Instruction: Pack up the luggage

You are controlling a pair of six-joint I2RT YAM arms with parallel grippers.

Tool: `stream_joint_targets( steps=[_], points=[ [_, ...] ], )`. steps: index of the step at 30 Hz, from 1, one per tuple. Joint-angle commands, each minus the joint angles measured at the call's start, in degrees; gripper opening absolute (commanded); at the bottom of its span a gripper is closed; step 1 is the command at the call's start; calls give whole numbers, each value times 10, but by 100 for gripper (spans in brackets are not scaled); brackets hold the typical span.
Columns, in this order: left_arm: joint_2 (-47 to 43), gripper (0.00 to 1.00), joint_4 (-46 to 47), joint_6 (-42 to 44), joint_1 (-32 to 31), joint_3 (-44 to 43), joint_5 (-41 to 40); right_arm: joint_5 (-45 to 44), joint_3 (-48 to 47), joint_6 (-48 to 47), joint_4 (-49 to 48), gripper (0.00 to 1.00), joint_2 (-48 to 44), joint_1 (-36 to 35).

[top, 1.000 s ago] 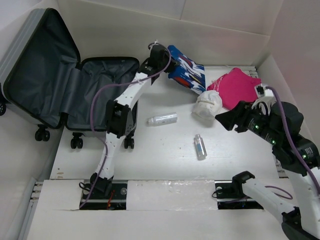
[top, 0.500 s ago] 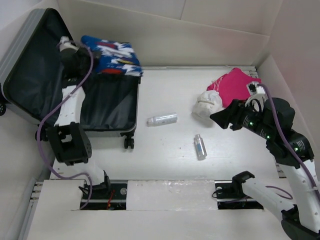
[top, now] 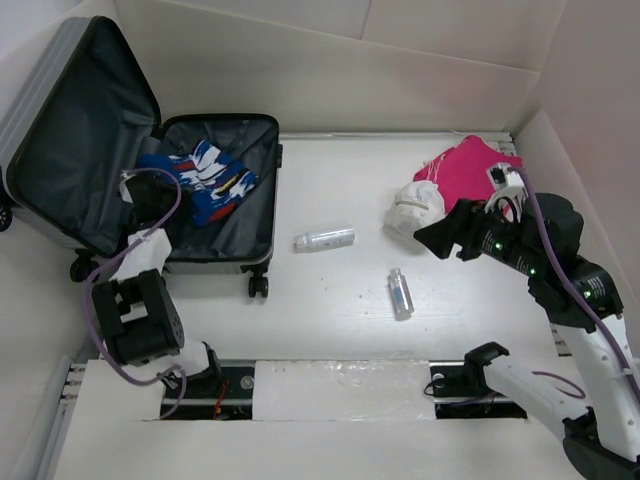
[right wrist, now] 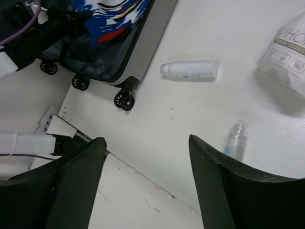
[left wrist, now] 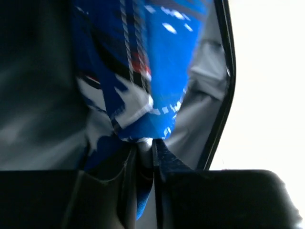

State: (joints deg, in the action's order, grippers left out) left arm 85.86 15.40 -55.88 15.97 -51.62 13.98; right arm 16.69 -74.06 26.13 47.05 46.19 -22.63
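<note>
The luggage [top: 60, 90] lies open at the left, silver-grey shell, dark lining, its lid leaning back. A blue patterned garment [top: 208, 180] rests in its lower half. My left gripper [top: 162, 190] is inside the luggage, shut on one end of that garment. In the left wrist view the blue garment [left wrist: 143, 71] hangs from the left gripper [left wrist: 145, 145], with the luggage rim [left wrist: 224, 95] to the right. My right gripper [top: 432, 238] hovers open and empty above the table by a white tissue pack [top: 415, 208]. The right wrist view shows this right gripper [right wrist: 147, 143] with its jaws wide apart.
A white bottle [top: 325, 238] lies mid-table. A small clear bottle [top: 401, 293] lies nearer the front. A pink cloth [top: 470, 170] sits at the back right behind the tissue pack. The luggage wheels [right wrist: 125, 100] stick out toward the table. White walls enclose the table.
My left arm swung the blue garment from the back of the table over to the luggage and lowered it inside. My right gripper opened wider and shifted slightly left.
</note>
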Motion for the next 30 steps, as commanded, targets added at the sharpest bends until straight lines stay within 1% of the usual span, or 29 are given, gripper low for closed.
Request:
stream_joint_targets(
  steps=[1,2,3,5,7,9,12,13,14,15,16,17,18,19,20,21,22,23,24,25,26,27,28,29,30],
  points=[
    [-89,10,-132,-5,2,-17,-88,-3,4,-13,-32,78,1,-6],
    [-103,13,-162,-5,2,-34,-148,-9,4,-13,-27,81,1,-6],
    [-116,16,-190,-11,2,-43,-176,-17,4,-13,-27,84,7,-6],
    [-160,27,-237,-11,2,-57,-238,-32,4,-13,-21,85,14,-6],
    [-197,36,-256,-11,2,-65,-261,-62,-3,-13,-20,85,28,-6],
    [-211,43,-283,-6,2,-81,-266,-97,-12,-13,-15,86,49,-6],
    [-232,45,-310,4,2,-82,-249,-137,-28,-6,-15,86,79,-6],
    [-239,45,-310,12,2,-82,-249,-171,-28,-6,-15,86,86,-6],
    [-256,45,-305,33,2,-74,-243,-191,-34,4,-15,86,95,0],
    [-256,46,-276,50,-9,-68,-243,-205,-34,16,-15,86,114,0],
    [-256,50,-260,72,-16,-63,-222,-214,-34,16,-15,84,122,20],
    [-248,50,-259,88,-22,-69,-214,-220,-39,25,-22,83,133,31],
    [-218,50,-265,93,-23,-79,-203,-220,-39,30,-22,77,152,44],
    [-202,50,-263,93,-23,-86,-140,-220,-44,44,-39,75,162,76],
    [-189,47,-248,100,-23,-86,-97,-225,-44,50,-48,73,172,95],
    [-173,46,-231,100,-57,-81,-71,-225,-44,55,-57,73,193,115],
    [-173,46,-194,110,-90,-81,-63,-225,-44,68,-66,73,203,136],
    [-164,47,-180,124,-129,-95,-62,-225,-44,76,-85,73,215,178],
    [-153,47,-179,139,-171,-115,-74,-225,-44,83,-93,73,228,199],
    [-118,49,-199,155,-265,-142,-89,-230,-49,92,-93,74,261,217],
    [-95,50,-210,195,-314,-210,-113,-230,-55,116,-88,76,279,252],
    [-71,52,-228,209,-357,-249,-127,-230,-55,129,-88,76,295,269],
    [-24,52,-247,216,-432,-284,-143,-223,-42,139,-99,77,317,285],
    [9,52,-267,221,-481,-354,-142,-211,-18,165,-135,79,331,328],
    [9,52,-267,221,-481,-355,-142,-206,-18,165,-136,79,331,328]
  ],
)
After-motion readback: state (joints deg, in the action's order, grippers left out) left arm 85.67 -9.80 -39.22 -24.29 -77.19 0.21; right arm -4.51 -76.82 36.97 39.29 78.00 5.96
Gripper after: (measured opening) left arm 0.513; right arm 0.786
